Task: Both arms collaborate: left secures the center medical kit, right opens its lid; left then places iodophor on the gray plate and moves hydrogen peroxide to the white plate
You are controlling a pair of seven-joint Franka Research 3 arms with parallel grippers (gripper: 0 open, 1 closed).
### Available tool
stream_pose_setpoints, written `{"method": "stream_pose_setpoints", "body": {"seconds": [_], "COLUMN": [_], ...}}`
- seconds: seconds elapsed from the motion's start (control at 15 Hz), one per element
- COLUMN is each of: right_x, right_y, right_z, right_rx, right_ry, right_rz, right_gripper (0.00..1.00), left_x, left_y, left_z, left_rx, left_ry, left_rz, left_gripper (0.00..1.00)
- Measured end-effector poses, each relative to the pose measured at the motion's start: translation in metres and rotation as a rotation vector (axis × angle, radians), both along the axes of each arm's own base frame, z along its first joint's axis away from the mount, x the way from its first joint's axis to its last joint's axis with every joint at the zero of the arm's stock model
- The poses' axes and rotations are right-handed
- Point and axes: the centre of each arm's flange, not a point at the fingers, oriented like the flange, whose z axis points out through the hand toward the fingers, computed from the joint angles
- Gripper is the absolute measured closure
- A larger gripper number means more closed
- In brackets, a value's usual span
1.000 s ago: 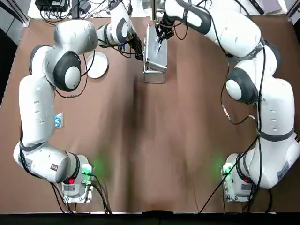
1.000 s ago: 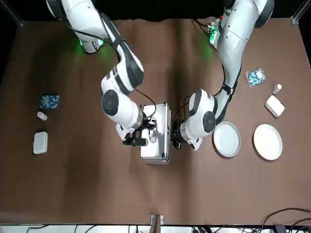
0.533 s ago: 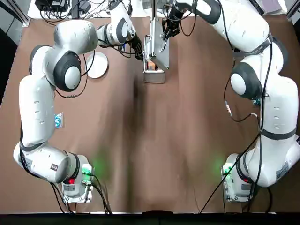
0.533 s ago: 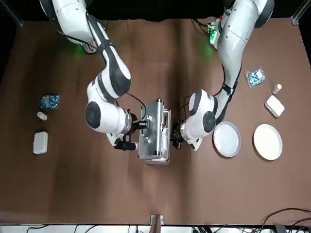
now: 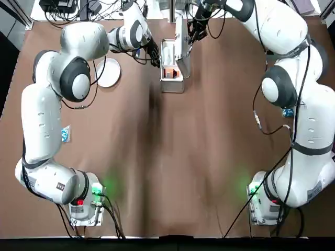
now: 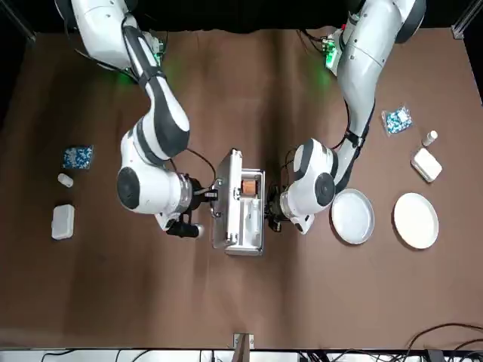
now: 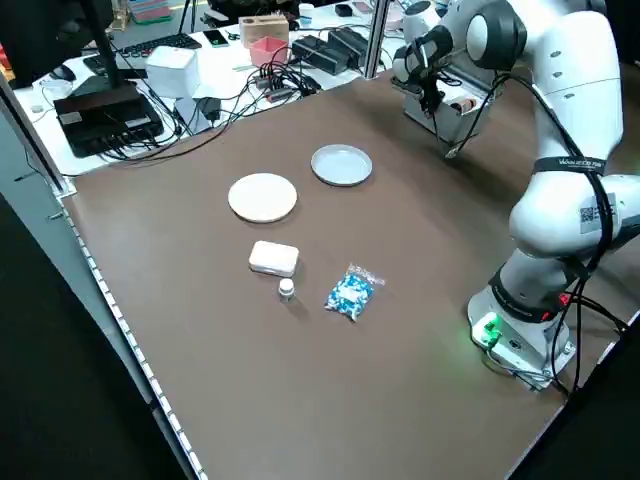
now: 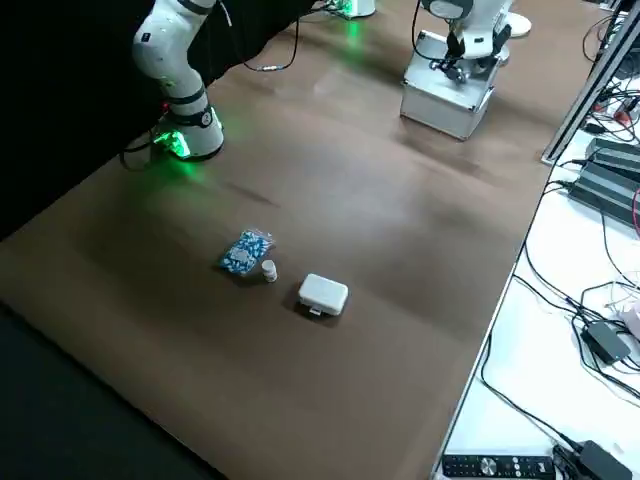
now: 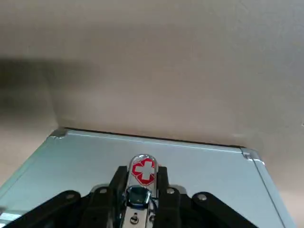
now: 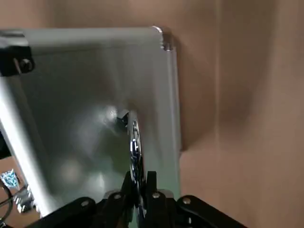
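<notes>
The medical kit point(image 5: 171, 78) is a silver case in mid-table at the far side, also seen at medical kit point(image 6: 243, 226). Its lid point(image 6: 224, 202) stands raised, nearly upright. My right gripper point(image 5: 189, 37) is shut on the lid's thin metal handle. My left gripper point(image 5: 156, 58) is shut on the red-cross latch point(image 9: 143, 170) on the kit's side. A small brown thing point(image 6: 250, 185) inside looks like the iodophor. I cannot make out the hydrogen peroxide. The gray plate point(image 6: 353, 216) and the white plate point(image 6: 416, 220) lie on the robot's left.
On the robot's left lie a blue packet point(image 6: 397, 119), a small white bottle point(image 6: 430, 138) and a white box point(image 6: 426, 164). A matching packet point(image 6: 78, 157), bottle point(image 6: 66, 179) and box point(image 6: 63, 221) lie on its right. Cables and gear crowd the bench beyond the table.
The lid has swung up from flat on the case to nearly upright, carried by my right gripper toward the robot's right. The inside now shows. My left gripper has stayed put.
</notes>
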Motion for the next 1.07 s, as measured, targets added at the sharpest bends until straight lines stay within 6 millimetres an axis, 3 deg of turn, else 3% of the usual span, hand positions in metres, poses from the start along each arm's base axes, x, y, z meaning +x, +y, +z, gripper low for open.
{"method": "stream_pose_setpoints", "body": {"seconds": [0.2,0.67,0.87,1.0,1.07], "right_x": [0.004,0.006,0.017,0.019,0.020], "right_y": [-0.026,-0.032,-0.043,-0.046,-0.047], "right_z": [-0.011,-0.017,-0.041,-0.054,-0.055], "right_rx": [-0.012,-0.011,-0.024,-0.029,-0.029], "right_ry": [0.029,0.033,0.004,0.007,0.008], "right_rz": [0.010,0.013,-0.020,-0.020,-0.020], "right_gripper": [0.87,0.85,0.65,0.61,0.53], "left_x": [0.000,0.001,0.000,0.000,0.000], "left_y": [0.001,0.001,0.000,0.000,0.000], "left_z": [0.000,0.000,0.000,0.000,0.000], "left_rx": [0.001,0.000,0.001,0.001,0.001], "left_ry": [0.000,0.000,0.001,0.001,0.002], "left_rz": [0.001,0.003,0.002,0.002,0.002], "left_gripper": [0.69,0.69,0.69,0.69,0.69]}}
